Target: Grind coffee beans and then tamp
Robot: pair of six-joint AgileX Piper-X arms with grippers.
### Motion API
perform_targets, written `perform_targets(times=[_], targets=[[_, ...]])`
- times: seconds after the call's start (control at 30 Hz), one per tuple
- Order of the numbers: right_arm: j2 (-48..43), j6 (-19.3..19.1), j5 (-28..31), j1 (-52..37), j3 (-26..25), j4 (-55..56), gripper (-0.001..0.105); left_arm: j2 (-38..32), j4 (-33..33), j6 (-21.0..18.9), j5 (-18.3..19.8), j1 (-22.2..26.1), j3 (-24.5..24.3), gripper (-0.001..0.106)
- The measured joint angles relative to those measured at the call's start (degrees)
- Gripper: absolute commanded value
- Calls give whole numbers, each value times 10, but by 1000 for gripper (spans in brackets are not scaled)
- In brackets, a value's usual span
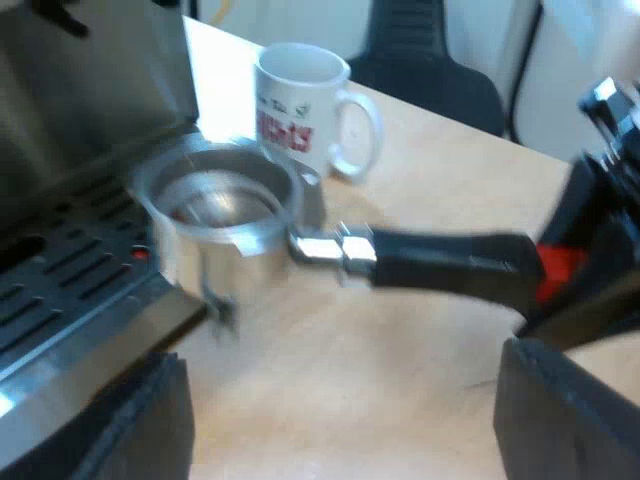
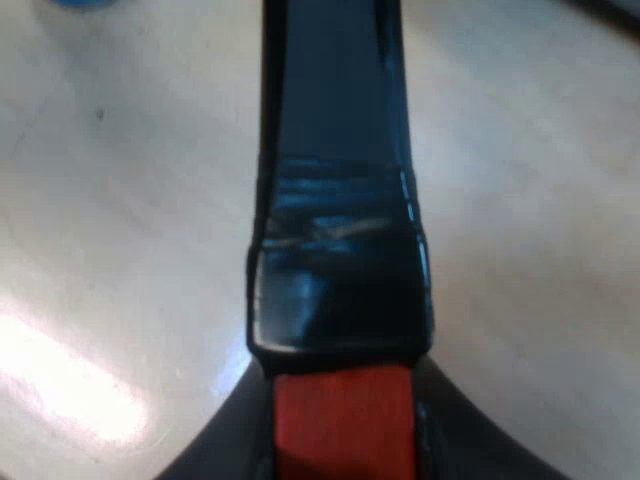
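While the left tool hangs wide, its 2 black fingers well apart with nothing between them, the right tool is closed on the red end of the round metal holder with a long dark handle. Seen from the right wrist, that handle runs away from the grip over the pale wooden surface.

At the handle's far end, the holder's basket is at the front edge of the steel espresso machine with a slotted drip tray. It is loose, not locked in, and I cannot tell whether it touches the tray. Its inside looks like shiny metal, with a few dark grounds in the bottom.

Just beyond the basket stands a white ceramic mug with red print, and farther off a dark chair. A blue sliver lies on the surface past the handle. It may be the tamper, but too little shows to tell.

As I judge it, only the pick-up is done. Grinding into the basket and tamping both remain.
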Motion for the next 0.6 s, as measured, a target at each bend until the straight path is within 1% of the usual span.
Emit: perform_targets(times=[0.17,0.2,0.37,0.43,0.5,0.6], targets=[[0,-7,-11,0,32,-19,0,-26,25,0,-36,0,0,65],[0,-13,-10,0,40,-28,0,-31,29,0,-48,0,0,65],[-1,-16,-10,-1,70,-64,0,-33,58,3,-100,0,0,65],[-1,-16,-10,-3,81,-75,0,-33,59,3,-103,0,0,65],[-1,-24,-12,-13,98,-94,0,-33,60,5,-115,0,0,65],[-1,-39,-14,-27,113,-119,0,-33,61,5,-115,0,0,65]])
